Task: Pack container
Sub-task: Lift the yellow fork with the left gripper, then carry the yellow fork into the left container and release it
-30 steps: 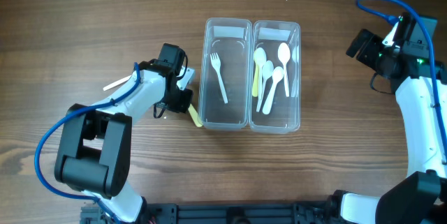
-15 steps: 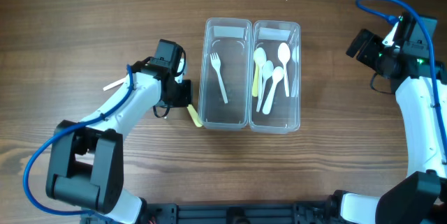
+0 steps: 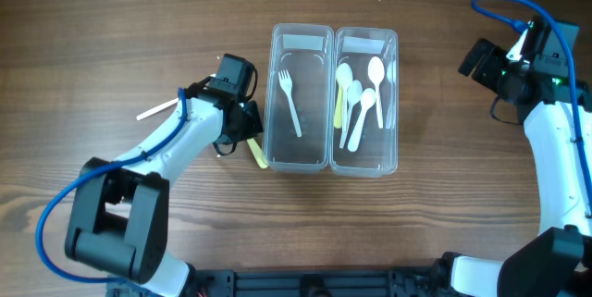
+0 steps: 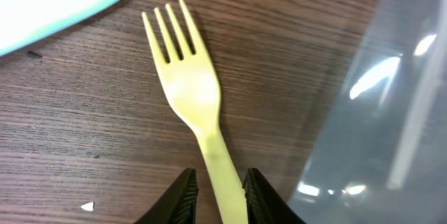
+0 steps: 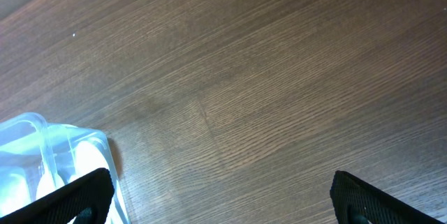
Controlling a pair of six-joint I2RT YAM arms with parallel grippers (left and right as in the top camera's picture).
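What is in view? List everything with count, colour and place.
container: one, clear, twin tubs, table centre
fork: one, white, in the left tub
spoons: about four, white, in the right tub
yellow piece: one, in the right tub beside the spoons; kind unclear
yellow fork: one, flat on the table left of the container
white utensil: one, on the table partly under the left arm
table: one, brown wood
left fingers: black, either side of the yellow fork's handle; grip unclear
right fingers: black, wide apart, over bare table right of the container
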